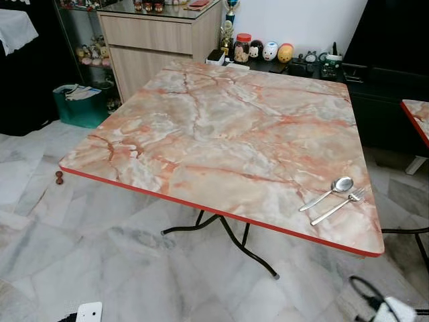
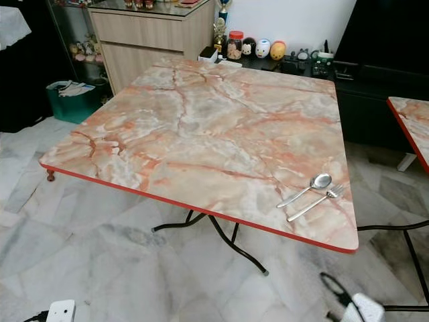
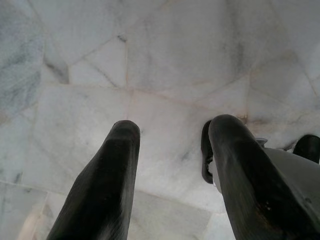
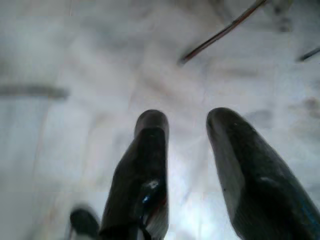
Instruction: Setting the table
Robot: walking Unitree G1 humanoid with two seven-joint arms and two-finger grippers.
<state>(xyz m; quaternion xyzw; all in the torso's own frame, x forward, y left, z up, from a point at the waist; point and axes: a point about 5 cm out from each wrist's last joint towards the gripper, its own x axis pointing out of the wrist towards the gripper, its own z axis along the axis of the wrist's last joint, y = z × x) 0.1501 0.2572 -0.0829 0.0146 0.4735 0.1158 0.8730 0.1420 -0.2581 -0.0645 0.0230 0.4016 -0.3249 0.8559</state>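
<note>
Standing square in the left eye view: one table (image 1: 221,134), marble-patterned in pink and grey, red-edged, on black folding legs over a pale marble floor (image 1: 87,248).
Item: spoon (image 1: 330,192), silver, bowl away from the robot, lying near the table's near right corner.
Item: fork (image 1: 339,205), silver, just beside the spoon on its right, roughly parallel to it, tines away from the robot.
Item: wooden cabinet (image 1: 157,41), beyond the far left corner of the table.
Item: green bin (image 1: 80,105), on the floor left of the cabinet.
Item: row of small figurines and a red-lidded jar (image 1: 242,47), on a low dark unit behind the table.
Item: second table (image 1: 419,115), same pattern, one corner showing at the right edge.

Right eye view: same stock, same layout; spoon and fork again at the near right corner.

Left wrist view: left claw (image 3: 172,130), both black fingers spread apart, nothing between them, pointing down at the marble floor, well apart from the cutlery on the table.

Right wrist view, blurred: right claw (image 4: 186,120), fingers parted and empty, over the floor; a thin dark table leg (image 4: 220,32) crosses beyond it.
</note>
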